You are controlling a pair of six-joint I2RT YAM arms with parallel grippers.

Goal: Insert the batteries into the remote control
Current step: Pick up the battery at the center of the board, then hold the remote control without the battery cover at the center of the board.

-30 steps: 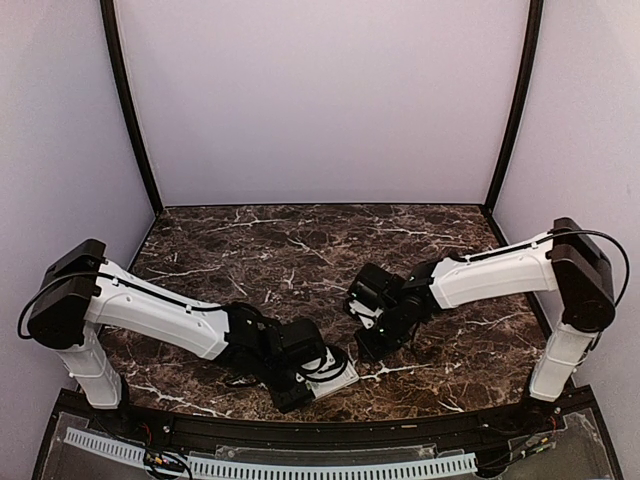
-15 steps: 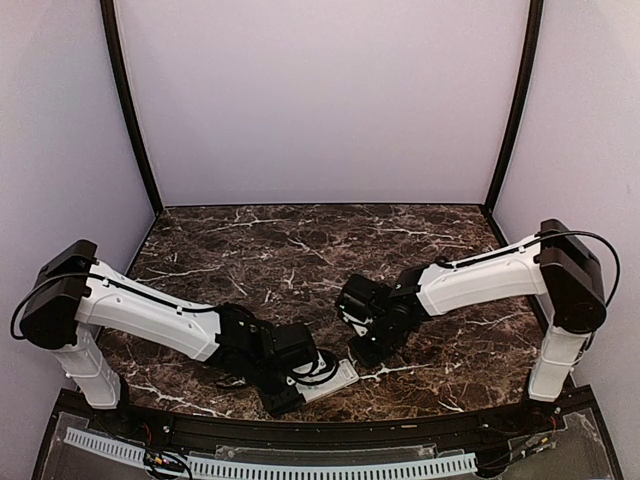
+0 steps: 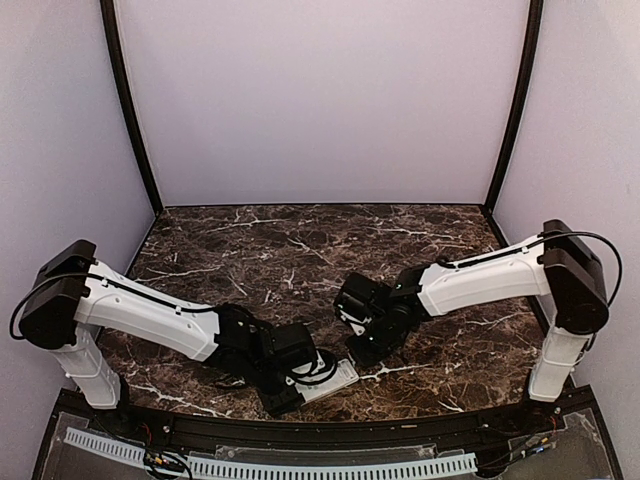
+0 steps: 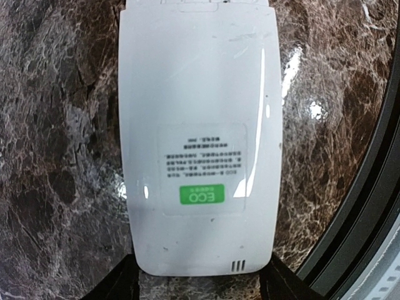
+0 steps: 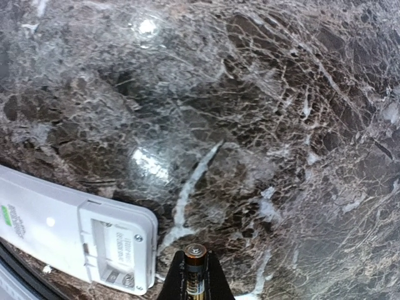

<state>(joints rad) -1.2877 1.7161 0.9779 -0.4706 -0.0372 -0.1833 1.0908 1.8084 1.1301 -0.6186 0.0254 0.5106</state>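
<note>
The white remote control lies back up on the marble, a green ECO label on it. My left gripper is part open around its near end, one finger at each side. In the top view the remote control pokes out from under the left gripper near the front edge. Its battery compartment is uncovered, with a spring showing. My right gripper is shut on a battery with a copper-coloured end, held just right of the remote control. From above, the right gripper hangs low beside the remote's far end.
The table's black raised rim runs close along the remote's side. A white slotted cable duct lies past the front edge. Pale walls enclose the marble tabletop on three sides.
The right arm has shifted slightly left, closer to the remote's end. The left arm has shifted slightly to the left.
</note>
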